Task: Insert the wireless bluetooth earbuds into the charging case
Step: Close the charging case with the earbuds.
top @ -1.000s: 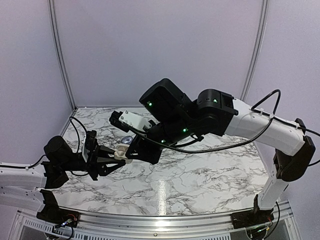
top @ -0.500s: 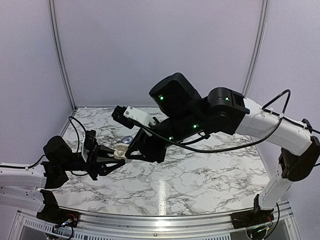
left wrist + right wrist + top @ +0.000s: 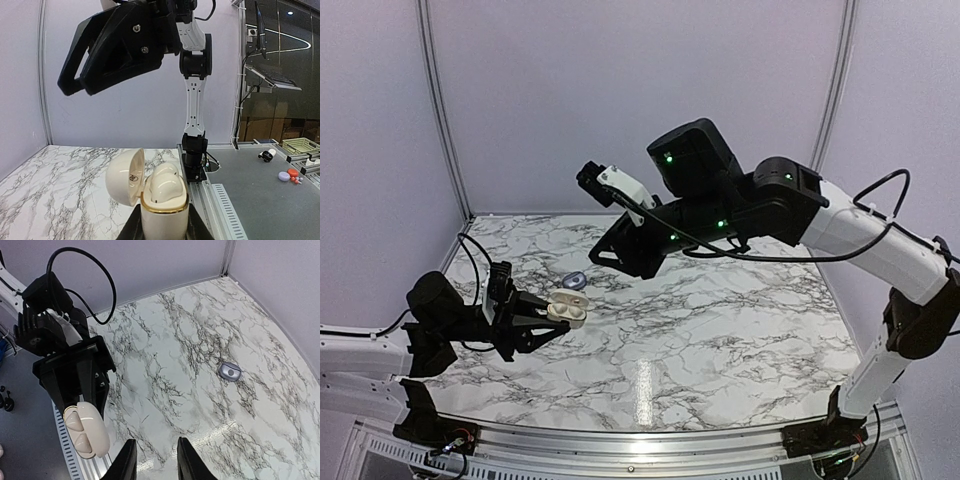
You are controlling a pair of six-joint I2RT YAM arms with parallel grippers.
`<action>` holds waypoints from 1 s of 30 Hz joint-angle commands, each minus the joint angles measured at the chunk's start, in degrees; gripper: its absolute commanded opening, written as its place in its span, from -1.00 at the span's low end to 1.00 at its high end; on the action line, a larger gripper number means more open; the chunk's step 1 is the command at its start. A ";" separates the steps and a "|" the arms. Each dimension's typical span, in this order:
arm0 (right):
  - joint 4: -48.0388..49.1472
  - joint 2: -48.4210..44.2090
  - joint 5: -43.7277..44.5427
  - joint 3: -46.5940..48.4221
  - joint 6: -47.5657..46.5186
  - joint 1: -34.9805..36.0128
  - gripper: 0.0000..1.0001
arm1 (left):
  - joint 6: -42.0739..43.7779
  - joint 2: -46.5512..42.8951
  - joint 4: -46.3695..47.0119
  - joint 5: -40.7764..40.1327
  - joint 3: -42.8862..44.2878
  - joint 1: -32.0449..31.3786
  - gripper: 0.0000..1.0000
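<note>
Left gripper point(image 3: 558, 312) is closed on the charging case point(image 3: 164, 210), its fingers clamping the lower body from both sides and holding it clear of the marble table point(image 3: 720, 330). The case reads cream-white with a gold rim in these views, not purple. Its lid point(image 3: 125, 176) is swung open and hinged to one side of the body. From the right wrist view, two pale earbuds point(image 3: 75, 422) sit side by side in the open body, just past the left fingertips. The left wrist view shows one rounded bud back standing above the rim. Whether either bud is pushed fully home cannot be told. Right gripper point(image 3: 156, 460) is spread to a moderate gap with nothing between the fingers. It hangs high above the case, well apart from it. A small purplish oval object point(image 3: 230, 371) lies alone on the table, far below the right gripper and off to one side of the left one. What it is cannot be made out. Judgement: the insertion looks all but done, since both buds appear to be in their wells. What seems left is perhaps a light press to seat them, and shutting the lid if that counts.
</note>
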 commanded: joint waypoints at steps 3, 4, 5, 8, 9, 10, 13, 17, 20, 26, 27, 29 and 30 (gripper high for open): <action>0.10 3.20 3.14 1.05 -0.35 0.65 -0.42 | -1.35 -0.19 2.53 0.37 2.94 -0.09 -1.00; 0.01 3.59 3.18 1.17 -0.61 0.90 -0.42 | -1.65 -0.09 2.54 -0.02 3.02 -0.09 -1.00; -0.11 3.87 3.17 1.21 -0.96 1.10 -0.43 | -1.82 0.00 2.55 -0.53 3.03 -0.10 -1.00; -0.25 4.56 0.84 1.16 -2.08 1.91 -0.43 | -2.19 0.49 2.55 -1.81 3.11 -0.15 -1.00; 0.08 4.50 0.21 1.07 -2.58 2.58 -0.43 | -2.44 0.81 2.54 -2.54 3.12 -0.09 -1.00; 0.40 4.49 -0.47 0.94 -3.07 3.14 -0.43 | -2.62 1.14 2.55 -3.13 3.12 -0.07 -1.00; 0.29 4.45 -1.52 1.12 -4.35 4.61 -0.43 | -3.51 2.06 2.55 -4.78 3.41 -0.07 -1.00; 0.06 3.88 -1.99 -0.34 -5.09 5.41 -0.45 | -4.86 2.62 2.50 -6.68 3.82 0.01 -1.00; -0.09 3.42 -2.13 -1.53 -5.13 5.47 -0.45 | -4.97 2.57 2.55 -7.34 3.90 0.01 -1.00; 2.33 -1.06 -3.18 -4.69 -2.55 3.05 -0.39 | -6.31 3.26 2.45 -9.31 3.61 0.55 -1.00; 3.85 -2.56 -4.07 -6.50 -1.59 1.72 -0.36 | -6.84 3.66 2.46 -9.78 3.56 0.81 -1.00; 7.18 -6.02 -5.98 -10.90 -0.49 -1.26 -0.28 | -8.09 4.48 2.44 -9.68 3.63 1.09 -1.00; 8.87 -7.63 -7.08 -13.01 -0.11 -2.50 -0.24 | -8.92 4.77 2.46 -9.34 3.76 1.19 -1.00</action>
